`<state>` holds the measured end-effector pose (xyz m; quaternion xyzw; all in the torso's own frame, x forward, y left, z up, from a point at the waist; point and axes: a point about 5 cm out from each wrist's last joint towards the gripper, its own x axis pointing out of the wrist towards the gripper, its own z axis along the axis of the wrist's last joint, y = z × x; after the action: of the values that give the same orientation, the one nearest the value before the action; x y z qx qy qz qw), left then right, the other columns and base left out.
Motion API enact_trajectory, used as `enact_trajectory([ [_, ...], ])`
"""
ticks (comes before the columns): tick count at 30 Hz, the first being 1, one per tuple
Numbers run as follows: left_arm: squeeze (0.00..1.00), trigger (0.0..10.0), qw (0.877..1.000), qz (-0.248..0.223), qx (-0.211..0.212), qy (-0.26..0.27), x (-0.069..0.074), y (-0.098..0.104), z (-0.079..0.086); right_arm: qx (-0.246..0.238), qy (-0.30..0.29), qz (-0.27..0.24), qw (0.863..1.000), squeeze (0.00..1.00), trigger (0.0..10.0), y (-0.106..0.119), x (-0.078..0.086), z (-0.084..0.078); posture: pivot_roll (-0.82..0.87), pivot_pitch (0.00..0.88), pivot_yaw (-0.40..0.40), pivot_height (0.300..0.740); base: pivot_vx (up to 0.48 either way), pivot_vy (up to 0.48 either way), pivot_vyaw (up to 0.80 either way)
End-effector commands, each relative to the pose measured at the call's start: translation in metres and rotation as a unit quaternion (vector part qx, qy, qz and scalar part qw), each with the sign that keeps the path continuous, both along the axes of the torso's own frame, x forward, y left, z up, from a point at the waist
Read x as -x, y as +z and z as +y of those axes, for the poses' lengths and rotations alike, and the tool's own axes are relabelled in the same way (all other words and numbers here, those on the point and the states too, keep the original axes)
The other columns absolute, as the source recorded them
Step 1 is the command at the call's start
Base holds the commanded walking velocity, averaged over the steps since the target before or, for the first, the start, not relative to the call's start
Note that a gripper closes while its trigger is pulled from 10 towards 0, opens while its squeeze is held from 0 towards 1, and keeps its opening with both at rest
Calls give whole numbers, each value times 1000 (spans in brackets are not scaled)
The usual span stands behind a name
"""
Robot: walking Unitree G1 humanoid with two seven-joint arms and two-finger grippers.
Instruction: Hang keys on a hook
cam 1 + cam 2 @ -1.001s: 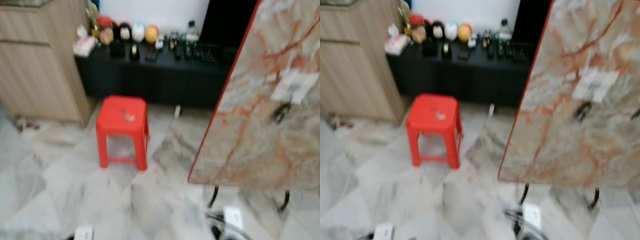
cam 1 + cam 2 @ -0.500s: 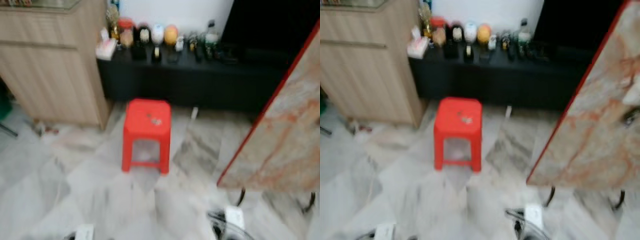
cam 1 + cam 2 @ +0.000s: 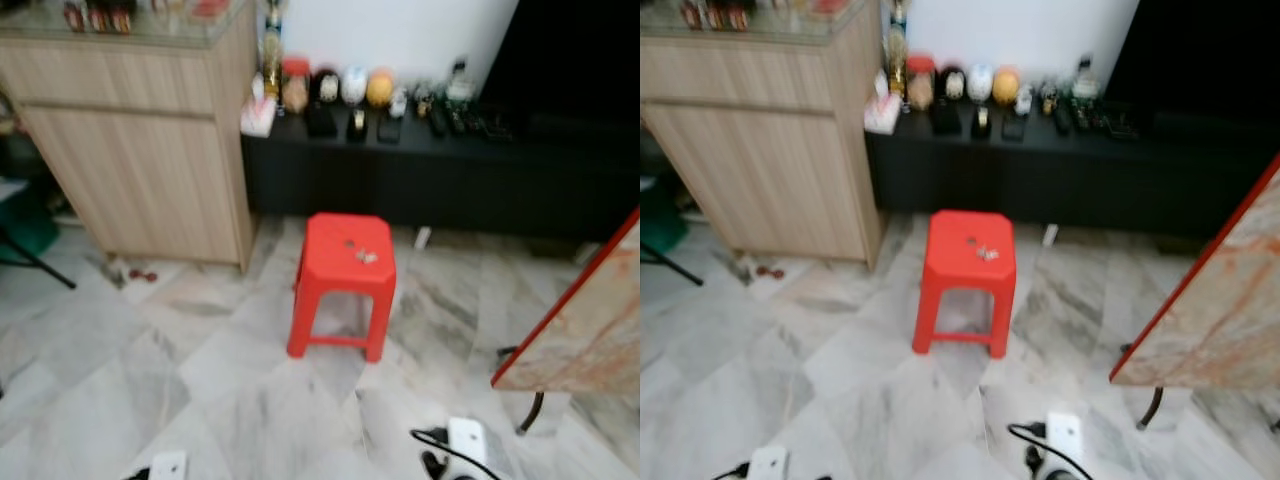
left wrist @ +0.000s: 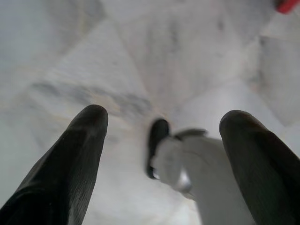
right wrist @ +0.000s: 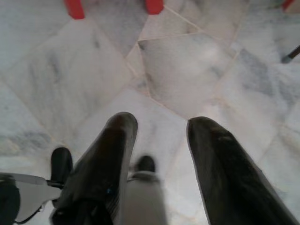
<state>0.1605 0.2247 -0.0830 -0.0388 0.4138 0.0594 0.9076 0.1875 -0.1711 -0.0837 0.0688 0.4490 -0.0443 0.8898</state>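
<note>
a pale grey marble floor (image 3: 200, 380) with darker veining fills the lower part of the frame. a red plastic stool (image 3: 343, 282) stands near the centre, with a few small bits on its seat that may be the keys (image 3: 366, 256), too blurred to tell for sure. in the upper left stands a light wooden cabinet (image 3: 140, 150), and across the top runs a low black tv bench (image 3: 420, 170) carrying a row of small ornaments and jars (image 3: 340, 88) against a white wall. at the right edge leans a marble-patterned board with a red rim (image 3: 590, 320), a dark curved leg showing under it. white gripper tops with black cables (image 3: 462, 445) sit at the bottom edge.

in the left wrist view the left gripper (image 4: 164, 140) hangs pointing down at the floor, its jaws spread wide with nothing between them, a white and black foot part below. in the right wrist view the right gripper (image 5: 161, 140) also points down at the floor, its jaws parted and empty, two red stool legs (image 5: 75, 8) at the top of that picture.
</note>
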Motion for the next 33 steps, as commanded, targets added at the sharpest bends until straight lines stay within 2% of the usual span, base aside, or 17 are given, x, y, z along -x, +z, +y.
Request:
enact_trajectory([
  [1,0,10000,1000,15,3,-9,7,-5,-8,14,-8,9,1000,0,10000,-2,6,-12,129,66,-63,740,0,0,0],
  [11,0,10000,1000,13,1,-6,6,-4,-7,11,-11,5,1000,0,10000,-1,5,-11,136,79,-68,740,0,0,0],
  [33,0,10000,1000,17,5,-8,8,-5,-5,0,-6,-15,1000,0,10000,4,-6,-4,133,94,-61,740,294,0,0],
])
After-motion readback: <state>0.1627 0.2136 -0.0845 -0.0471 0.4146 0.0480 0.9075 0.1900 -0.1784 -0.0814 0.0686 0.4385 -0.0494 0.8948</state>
